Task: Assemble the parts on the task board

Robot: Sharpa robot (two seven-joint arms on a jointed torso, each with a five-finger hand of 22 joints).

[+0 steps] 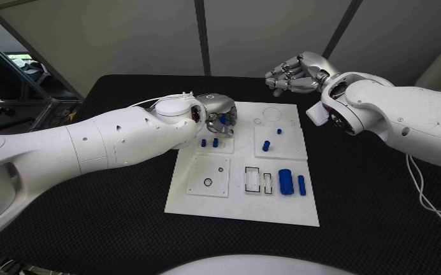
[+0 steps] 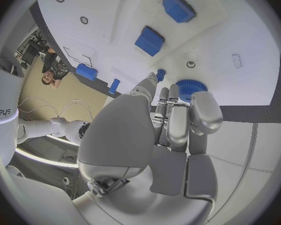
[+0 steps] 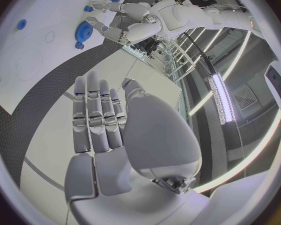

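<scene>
The black table (image 1: 368, 211) carries the white task board (image 1: 241, 206) at its middle, and everything else is placed from that board. The left arm (image 1: 101, 144) crosses in over the board's left edge and covers part of its far left quarter. The right arm (image 1: 395, 119) stays off the board, beyond its far right corner.

The left hand (image 1: 216, 111) hangs low over the board's far left area. In the left wrist view its fingers (image 2: 178, 120) reach out side by side toward a blue toothed gear (image 2: 189, 89) lying on the board; their tips sit at or just above the gear's rim, but the fingers hide the contact, so I cannot tell whether the hand is gripping the gear or merely touching it. In the head view the hand hides the gear itself, apart from a trace of blue between the fingers.

The right hand (image 1: 296, 73) is raised past the board's far edge, over the table, well apart from every part. Its fingers are curled loosely inward with nothing in them.

Near the board's near right corner lie a thick blue cylinder (image 1: 286, 181) and, just beside it, a thinner blue peg (image 1: 301, 185). Next to them are two empty rectangular slots (image 1: 258, 181). Toward the board's middle stand two short blue pegs (image 1: 209, 142), and right of them two more small blue pieces (image 1: 271, 139). Their exact shapes are too small to make out.
</scene>
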